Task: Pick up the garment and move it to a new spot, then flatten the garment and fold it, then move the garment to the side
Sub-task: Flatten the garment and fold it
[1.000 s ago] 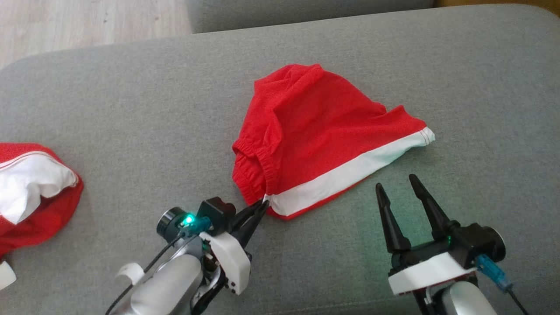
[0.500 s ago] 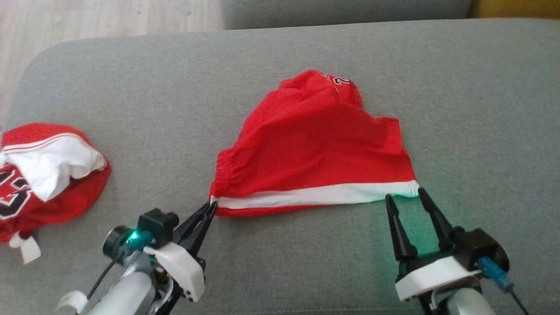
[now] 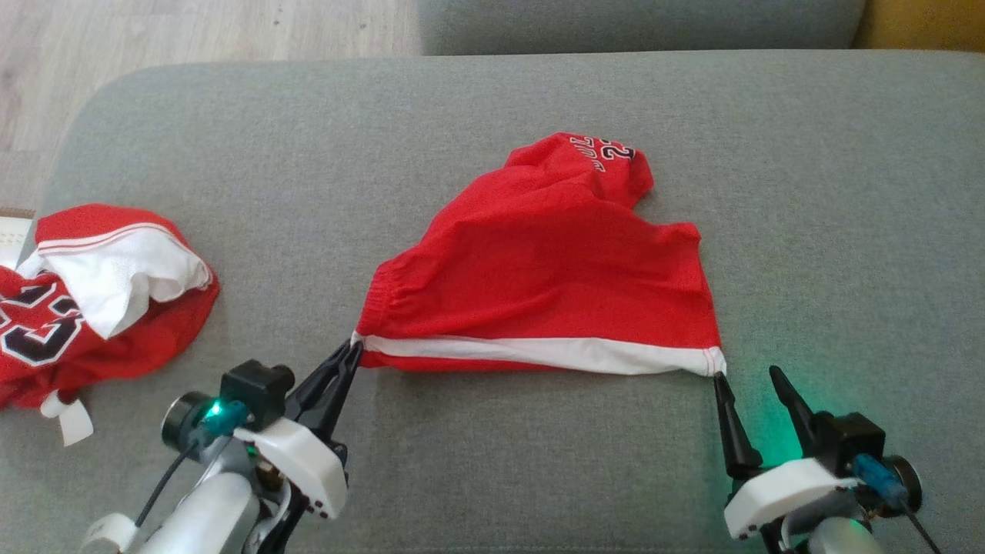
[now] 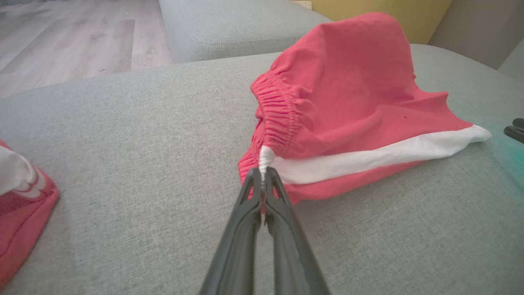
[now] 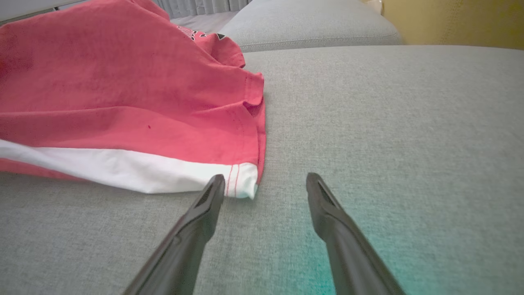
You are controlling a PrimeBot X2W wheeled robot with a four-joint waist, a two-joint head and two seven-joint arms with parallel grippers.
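**Robot part-way through flattening red shorts on a grey sofa cushion, with one corner pinched.**

At far left a crumpled red-and-white jersey lay well apart from the work. The left gripper was clamped tight on the waistband end of the white stripe. The red shorts sat mid-cushion, humped at the back, with the near edge drawn fairly straight. The right gripper stood wide with nothing in it, one fingertip just beside the hem corner. This looked like the flattening step. Next, the right gripper probably needed to shift so the corner fell between its fingers, then close and pull outward. Nothing blocked that move. The jersey could crowd a later move to the left.
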